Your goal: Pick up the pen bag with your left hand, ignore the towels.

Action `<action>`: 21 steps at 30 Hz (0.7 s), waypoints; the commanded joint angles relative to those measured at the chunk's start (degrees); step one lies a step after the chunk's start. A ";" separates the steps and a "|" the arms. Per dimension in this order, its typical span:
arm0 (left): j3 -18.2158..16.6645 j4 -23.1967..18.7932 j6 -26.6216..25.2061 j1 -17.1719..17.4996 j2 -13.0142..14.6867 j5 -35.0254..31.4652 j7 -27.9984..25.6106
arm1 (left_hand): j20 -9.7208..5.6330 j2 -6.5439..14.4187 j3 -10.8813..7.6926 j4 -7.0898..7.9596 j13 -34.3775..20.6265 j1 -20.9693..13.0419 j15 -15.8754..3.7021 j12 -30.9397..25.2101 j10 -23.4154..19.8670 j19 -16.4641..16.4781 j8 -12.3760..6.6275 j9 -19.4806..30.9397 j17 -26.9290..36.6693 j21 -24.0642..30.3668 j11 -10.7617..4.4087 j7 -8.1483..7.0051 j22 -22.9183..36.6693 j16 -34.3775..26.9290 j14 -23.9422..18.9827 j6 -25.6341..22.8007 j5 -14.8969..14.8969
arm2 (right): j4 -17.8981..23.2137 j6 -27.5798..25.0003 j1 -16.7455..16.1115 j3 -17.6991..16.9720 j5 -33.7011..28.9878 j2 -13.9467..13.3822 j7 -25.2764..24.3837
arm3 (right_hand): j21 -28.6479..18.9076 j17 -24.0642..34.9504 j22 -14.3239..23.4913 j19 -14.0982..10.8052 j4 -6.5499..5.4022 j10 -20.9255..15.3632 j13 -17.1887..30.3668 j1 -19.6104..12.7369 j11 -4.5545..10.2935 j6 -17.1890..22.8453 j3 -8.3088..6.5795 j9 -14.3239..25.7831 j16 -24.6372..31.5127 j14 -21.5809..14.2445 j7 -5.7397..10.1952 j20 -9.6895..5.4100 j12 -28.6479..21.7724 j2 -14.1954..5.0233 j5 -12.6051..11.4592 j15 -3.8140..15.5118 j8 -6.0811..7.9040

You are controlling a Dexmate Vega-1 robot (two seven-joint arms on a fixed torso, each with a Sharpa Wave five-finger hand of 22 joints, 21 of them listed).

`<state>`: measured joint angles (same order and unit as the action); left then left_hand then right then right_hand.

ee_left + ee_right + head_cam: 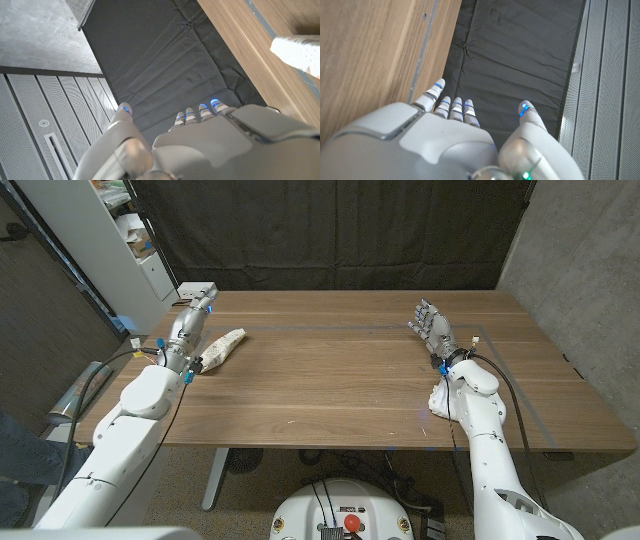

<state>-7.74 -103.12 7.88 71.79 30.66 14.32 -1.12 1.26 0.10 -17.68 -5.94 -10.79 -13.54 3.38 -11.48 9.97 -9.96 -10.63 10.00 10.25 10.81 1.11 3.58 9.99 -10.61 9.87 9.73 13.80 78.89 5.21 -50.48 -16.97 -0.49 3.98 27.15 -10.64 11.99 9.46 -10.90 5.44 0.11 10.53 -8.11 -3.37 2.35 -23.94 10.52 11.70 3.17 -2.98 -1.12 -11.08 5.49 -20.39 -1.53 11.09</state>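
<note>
Wooden table (pixel 360 370) at centre, black curtain (pixel 330 230) behind it at 12 o'clock. Grey concrete wall (pixel 580 270) at 2 o'clock. White shelf unit (pixel 110 240) at 10 o'clock.

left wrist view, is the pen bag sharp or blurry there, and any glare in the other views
Left wrist view: the pen bag is a soft, overexposed pale blur at the frame edge, while the left hand is sharper. Head view: the pen bag is clear, evenly lit, no glare on the table. Right wrist view: only small blue lights and a green one on the right hand.
</note>
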 commanded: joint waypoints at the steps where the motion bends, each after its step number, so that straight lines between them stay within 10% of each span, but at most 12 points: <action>1: -2.15 -2.22 -1.63 2.03 -0.44 -3.25 -1.20 | 0.27 0.10 -0.20 -0.46 -0.22 -0.82 -0.36 -0.43 2.16 -4.03 -0.19 0.16 0.18 0.30 -0.22 -0.41 0.27 -0.20 3.91 2.30 0.35 | 0.01 0.14 -0.03 -0.05 0.09 0.16 -0.15 | -0.29 0.12 0.26 -0.18 -0.20 -0.12 0.21 0.04 -0.20 0.16 0.18 0.28 0.28 -0.27 -0.27 0.14 -0.07 -0.27 -0.56 -0.08 0.15; 21: -3.20 -4.09 -3.93 2.66 0.51 -12.20 -3.46 | 0.38 0.29 -0.30 -0.77 -0.23 -1.35 -0.52 -0.40 2.31 -4.24 -0.21 0.17 0.17 0.27 -0.43 -0.56 0.27 -0.15 3.98 2.22 0.40 | 0.31 0.35 -0.72 -0.16 0.21 0.61 -0.66 | -0.30 0.12 0.26 -0.26 -0.17 -0.18 0.21 0.07 -0.10 0.18 0.32 0.28 0.29 -0.37 -0.20 0.23 -0.08 -0.32 -0.83 -0.13 0.15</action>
<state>-10.70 -105.80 5.80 74.20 30.29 8.20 -2.74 1.25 0.31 -17.62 -6.34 -10.79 -14.23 3.17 -11.48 9.97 -9.95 -10.63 10.00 10.25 10.81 1.11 3.58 9.99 -10.61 9.66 9.73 13.80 78.78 5.42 -50.69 -17.01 -0.39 4.32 26.90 -10.64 12.00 9.46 -10.90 5.21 0.11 10.53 -8.11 -3.37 2.35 -23.71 10.52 11.70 3.16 -2.98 -1.12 -11.08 5.49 -20.99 -1.54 11.09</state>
